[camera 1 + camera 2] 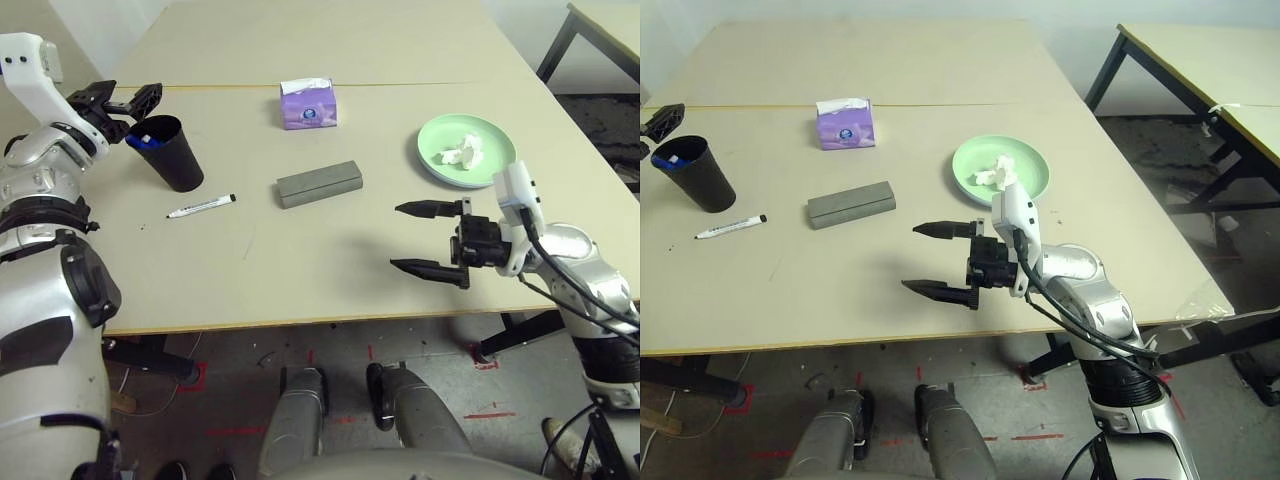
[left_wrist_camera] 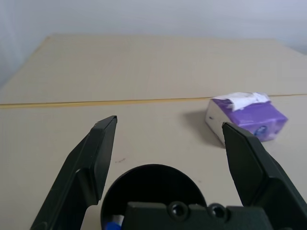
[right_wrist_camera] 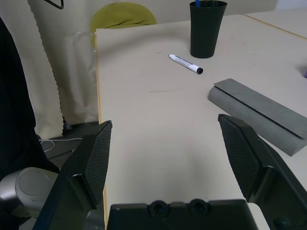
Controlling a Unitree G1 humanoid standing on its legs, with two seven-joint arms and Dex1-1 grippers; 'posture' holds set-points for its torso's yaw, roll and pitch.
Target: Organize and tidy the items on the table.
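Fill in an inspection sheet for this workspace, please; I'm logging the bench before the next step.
Surface: table, pale beige, yellowish seam across it.
Job's things: black cup upright with a blue-capped marker inside; black-capped marker lying beside the cup; grey glasses case closed, mid-table; green plate holding a crumpled tissue.
Clutter: purple tissue box near the seam.
Grippers: left gripper open above the cup; right gripper open, empty, near the front edge.
Cables: black cables along the right forearm.
Surroundings: second dark-legged table; red floor marks.
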